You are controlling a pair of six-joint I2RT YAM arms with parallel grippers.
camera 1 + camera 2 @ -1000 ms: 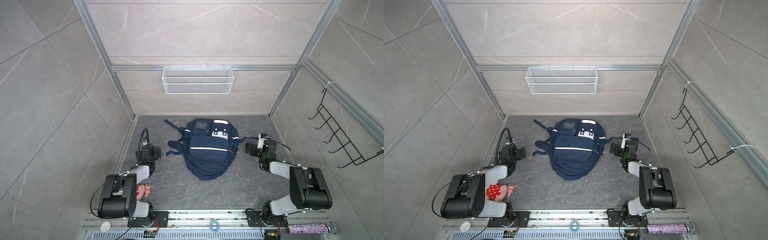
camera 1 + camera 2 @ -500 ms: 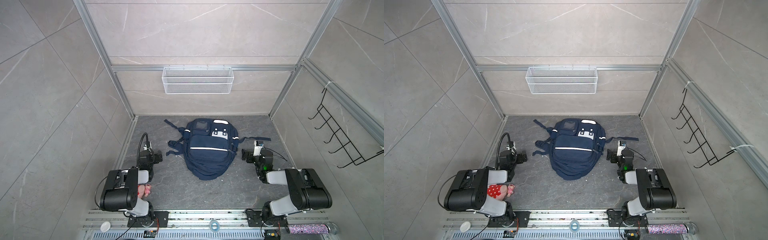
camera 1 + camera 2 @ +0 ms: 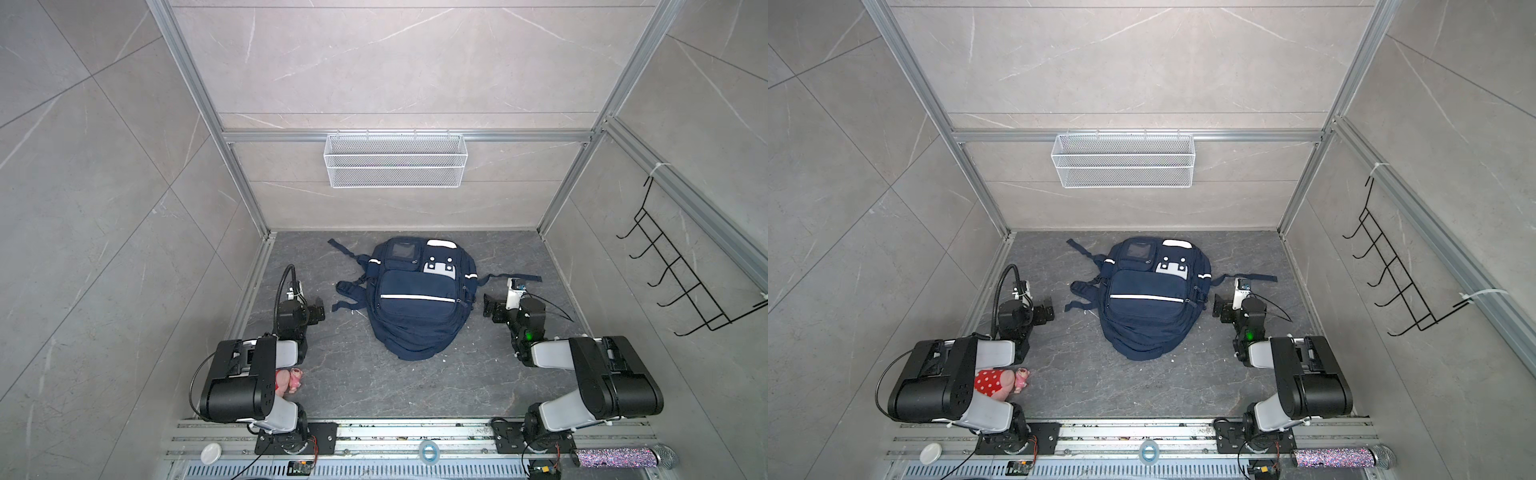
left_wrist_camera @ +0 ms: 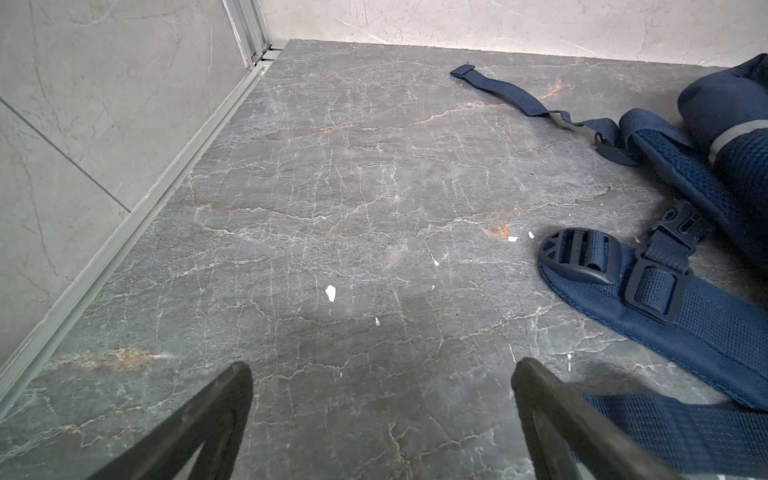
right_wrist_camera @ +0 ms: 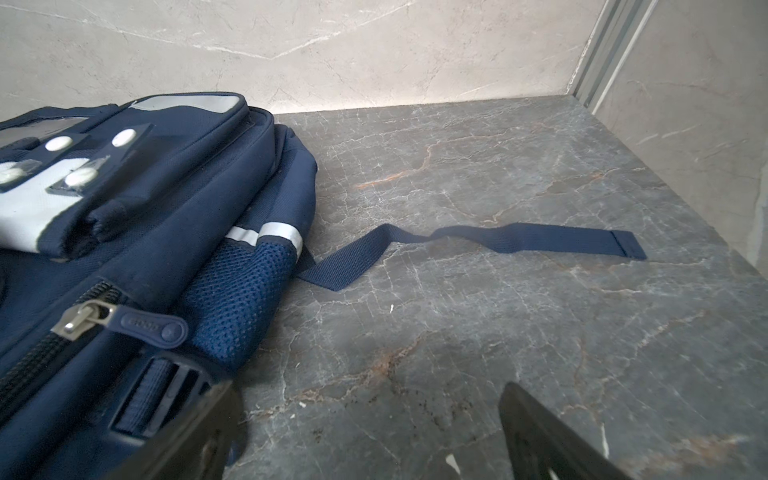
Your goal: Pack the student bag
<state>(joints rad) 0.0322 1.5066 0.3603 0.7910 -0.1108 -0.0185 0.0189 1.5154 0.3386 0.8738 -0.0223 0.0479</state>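
Student bag (image 3: 415, 307): there it is, flat on the grey bench (image 3: 498, 374), front face up, dead centre between the two arms in both top views
Long axis: runs near to far, tipped only slightly off that line; its short axis goes left to right
Far end: the clear window pocket (image 3: 401, 250) and the white patch pocket (image 3: 439, 266) point at the far wall; the white stripe (image 3: 415, 298) crosses the big front pocket just nearer than them
Near end: the rounded, bulging end points at the near rail
Straps: a padded strap (image 4: 685, 328) sprawls out to the left; a loose strap (image 5: 519, 239) trails flat to the right
Zip: the zip pull (image 5: 145, 326) lies along the right flank
Left tool (image 3: 319, 311): low over the bench, left of the bag and clear of its body; fingers (image 4: 544, 399) spread wide apart; nothing between them but bare bench; webbing lies just beside one finger, and whether they touch I cannot tell
Right tool (image 3: 490, 309): just beside the bag's right flank; fingers (image 5: 199, 428) wide apart, gripping nothing; one sits right up by a dark buckle (image 5: 162, 388), touching or not I cannot tell
Soft toy (image 3: 994, 382): red with white dots, tucked under the left arm, near left
Walls: white wire basket (image 3: 395, 164) on the far wall; black hook rack (image 3: 681, 286) on the right
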